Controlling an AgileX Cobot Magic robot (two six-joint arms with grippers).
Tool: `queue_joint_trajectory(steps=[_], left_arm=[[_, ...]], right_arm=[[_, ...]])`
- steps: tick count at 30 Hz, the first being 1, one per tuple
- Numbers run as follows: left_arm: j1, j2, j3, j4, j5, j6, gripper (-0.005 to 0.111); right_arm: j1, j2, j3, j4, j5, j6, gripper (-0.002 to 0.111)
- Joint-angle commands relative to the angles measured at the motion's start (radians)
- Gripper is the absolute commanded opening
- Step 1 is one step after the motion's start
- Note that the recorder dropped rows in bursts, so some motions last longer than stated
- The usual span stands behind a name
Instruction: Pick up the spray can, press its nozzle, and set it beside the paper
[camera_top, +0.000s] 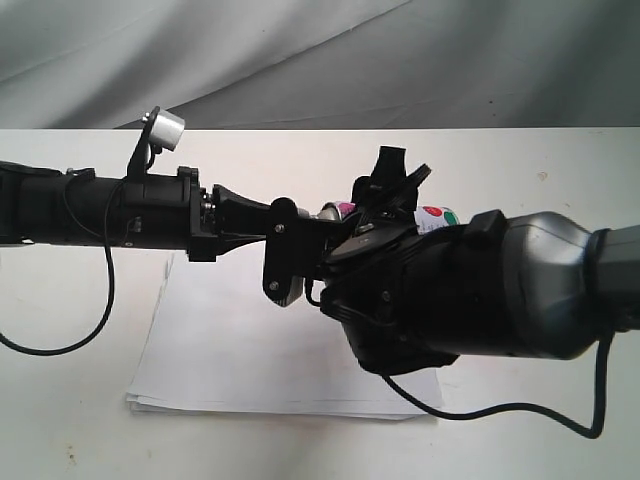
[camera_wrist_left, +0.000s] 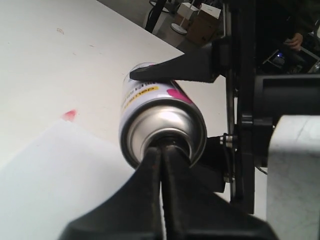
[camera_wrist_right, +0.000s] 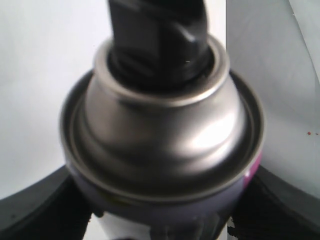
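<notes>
The spray can (camera_top: 436, 216) lies held sideways in the air above the paper (camera_top: 250, 360). My right gripper (camera_top: 385, 205) is shut on its body. In the right wrist view its black fingers (camera_wrist_right: 287, 205) flank the can (camera_wrist_right: 160, 135) on both sides. My left gripper (camera_wrist_left: 161, 150) is shut, its two fingers pressed together, and their tips touch the top of the can (camera_wrist_left: 165, 117) where the nozzle sits. The fingertips cover the nozzle there. From the right wrist, a black shape (camera_wrist_right: 155, 40) fills the can's neck; nozzle and fingertips cannot be told apart.
The white table (camera_top: 560, 170) runs back to a grey cloth backdrop (camera_top: 300, 60). A pink smudge (camera_wrist_left: 69, 115) marks the table beside the paper's corner (camera_wrist_left: 55, 175). Black cables (camera_top: 500, 410) hang from both arms. Boxes (camera_wrist_left: 202, 25) stand beyond the table's edge.
</notes>
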Motion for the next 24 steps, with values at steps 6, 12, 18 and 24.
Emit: queue_joint_trajectory(steps=[6, 12, 18, 24], left_arm=[[-0.004, 0.002, -0.005, -0.005, -0.003, -0.005, 0.0], [-0.066, 0.013, -0.007, -0.005, -0.091, 0.006, 0.0], [-0.083, 0.051, -0.007, -0.055, -0.097, 0.039, 0.0], [-0.086, 0.051, -0.007, -0.055, -0.097, 0.039, 0.0]], right_arm=[[0.001, -0.012, -0.009, -0.027, 0.024, -0.001, 0.0], [0.001, -0.012, -0.009, -0.05, 0.011, -0.001, 0.0], [0.001, -0.012, -0.009, -0.031, -0.054, -0.045, 0.0], [0.001, -0.012, -0.009, -0.028, -0.095, -0.047, 0.0]])
